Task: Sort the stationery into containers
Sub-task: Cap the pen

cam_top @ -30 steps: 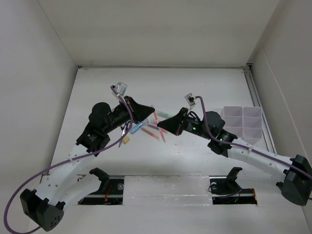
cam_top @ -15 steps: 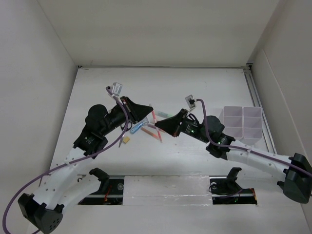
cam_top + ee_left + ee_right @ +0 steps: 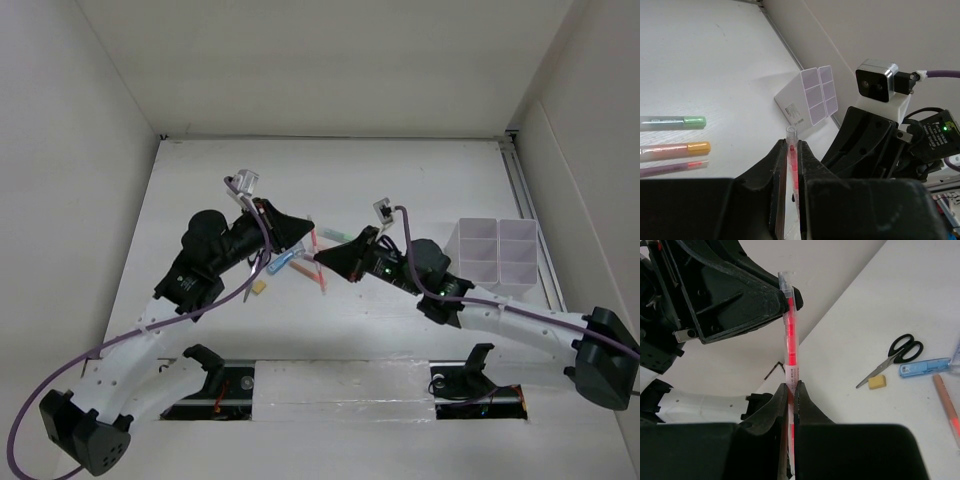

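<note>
The left fingers (image 3: 783,156) are closed tight on one end of a thin orange-red pen (image 3: 789,335), held up off the counter (image 3: 400,190). The right fingers (image 3: 784,393) pinch it around the middle, leaving its other end in view. From above, the pen is easy to make out between them. The organiser (image 3: 791,107) stands far right.

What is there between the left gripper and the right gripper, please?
A thin red pen spans the gap; in the right wrist view the left gripper clamps one end and the right gripper the middle.
</note>
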Motion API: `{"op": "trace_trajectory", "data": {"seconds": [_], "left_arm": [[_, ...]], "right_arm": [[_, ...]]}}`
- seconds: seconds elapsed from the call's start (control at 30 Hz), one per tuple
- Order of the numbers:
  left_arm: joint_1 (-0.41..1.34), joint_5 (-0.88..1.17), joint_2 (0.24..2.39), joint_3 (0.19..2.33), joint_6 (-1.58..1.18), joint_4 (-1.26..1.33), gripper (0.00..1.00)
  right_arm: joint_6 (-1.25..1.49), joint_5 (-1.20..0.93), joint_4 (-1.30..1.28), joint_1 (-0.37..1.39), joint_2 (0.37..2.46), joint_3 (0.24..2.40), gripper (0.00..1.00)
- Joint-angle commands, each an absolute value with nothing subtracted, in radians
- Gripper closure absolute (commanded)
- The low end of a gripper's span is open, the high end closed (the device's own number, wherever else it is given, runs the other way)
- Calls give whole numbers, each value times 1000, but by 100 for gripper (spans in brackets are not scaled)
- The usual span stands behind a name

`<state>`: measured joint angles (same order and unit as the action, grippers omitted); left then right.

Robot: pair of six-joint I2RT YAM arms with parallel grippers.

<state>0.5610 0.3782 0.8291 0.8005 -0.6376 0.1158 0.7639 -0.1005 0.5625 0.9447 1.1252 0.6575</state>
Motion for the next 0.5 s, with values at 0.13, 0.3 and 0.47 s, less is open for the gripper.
{"op": "trace_trajectory", "data": {"seconds": [0.13, 0.3, 0.47], "left_arm": [[571, 492, 853, 857, -535, -26, 100], [571, 502, 853, 877, -477, -75, 100], [571, 512, 864, 887, -413, -107, 100]], "right_arm": [[672, -90, 635, 940, 1127, 769, 100], [637, -101, 577, 940, 1098, 782, 100], [627, -136, 536, 940, 1089, 801, 100]]}}
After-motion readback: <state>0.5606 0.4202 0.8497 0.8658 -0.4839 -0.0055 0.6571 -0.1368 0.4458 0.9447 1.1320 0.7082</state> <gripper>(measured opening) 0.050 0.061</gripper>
